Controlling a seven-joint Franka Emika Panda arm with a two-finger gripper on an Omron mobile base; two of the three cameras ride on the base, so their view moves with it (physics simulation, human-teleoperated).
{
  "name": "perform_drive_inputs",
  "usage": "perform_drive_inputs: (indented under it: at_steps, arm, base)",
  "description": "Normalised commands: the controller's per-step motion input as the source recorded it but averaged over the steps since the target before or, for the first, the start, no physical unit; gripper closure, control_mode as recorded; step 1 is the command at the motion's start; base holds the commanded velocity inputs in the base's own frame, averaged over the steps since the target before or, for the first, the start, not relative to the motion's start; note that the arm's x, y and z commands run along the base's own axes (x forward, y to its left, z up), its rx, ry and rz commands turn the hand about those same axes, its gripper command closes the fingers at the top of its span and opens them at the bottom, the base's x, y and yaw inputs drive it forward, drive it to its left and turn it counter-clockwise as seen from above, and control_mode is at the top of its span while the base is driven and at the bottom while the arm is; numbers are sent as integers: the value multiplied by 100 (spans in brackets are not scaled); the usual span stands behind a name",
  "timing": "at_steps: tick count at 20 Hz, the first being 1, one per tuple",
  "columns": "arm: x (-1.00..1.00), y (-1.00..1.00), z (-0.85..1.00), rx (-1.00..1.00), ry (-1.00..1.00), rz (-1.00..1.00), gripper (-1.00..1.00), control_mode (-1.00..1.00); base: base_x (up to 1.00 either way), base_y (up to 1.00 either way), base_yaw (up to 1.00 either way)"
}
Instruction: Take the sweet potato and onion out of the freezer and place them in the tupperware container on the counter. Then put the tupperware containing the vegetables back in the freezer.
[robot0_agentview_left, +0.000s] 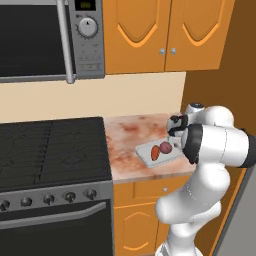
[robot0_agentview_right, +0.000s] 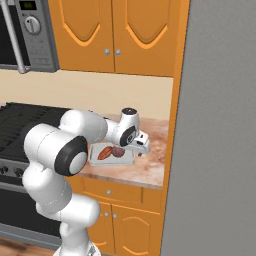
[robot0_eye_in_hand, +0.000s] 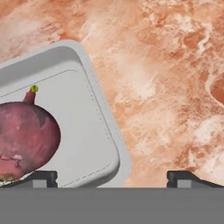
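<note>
The tupperware container (robot0_agentview_left: 146, 153) lies on the counter (robot0_agentview_left: 130, 135), near its middle. Inside it rest the orange sweet potato (robot0_agentview_left: 155, 152) and, just to its right, the purplish onion (robot0_agentview_left: 166, 148). My gripper (robot0_agentview_left: 173, 131) hovers close over the tray's right side, open and holding nothing. In the hand view the onion (robot0_eye_in_hand: 26, 140) fills the lower left inside the container (robot0_eye_in_hand: 100, 109). The fingertips (robot0_eye_in_hand: 41, 177) straddle the tray's corner and the bare counter (robot0_eye_in_hand: 166, 87). The grey freezer (robot0_agentview_right: 220, 125) stands at the right, beside the counter.
A black stove (robot0_agentview_left: 50, 150) adjoins the counter on the left, with a microwave (robot0_agentview_left: 50, 40) above it. Orange wall cabinets (robot0_agentview_left: 165, 30) hang over the counter. An orange side panel (robot0_agentview_right: 175, 100) separates the counter from the freezer.
</note>
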Motion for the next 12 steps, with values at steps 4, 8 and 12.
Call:
perform_drive_inputs:
  at_steps: [4,8,12]
  arm:
    - [1,-5,-35,0,0,0,-100,-100]
    - [10,-1,-26,0,0,2,-100,-100]
    - [23,0,-23,0,0,4,-100,-100]
  base:
    - [0,0,0]
    - [0,0,0]
    - [0,0,0]
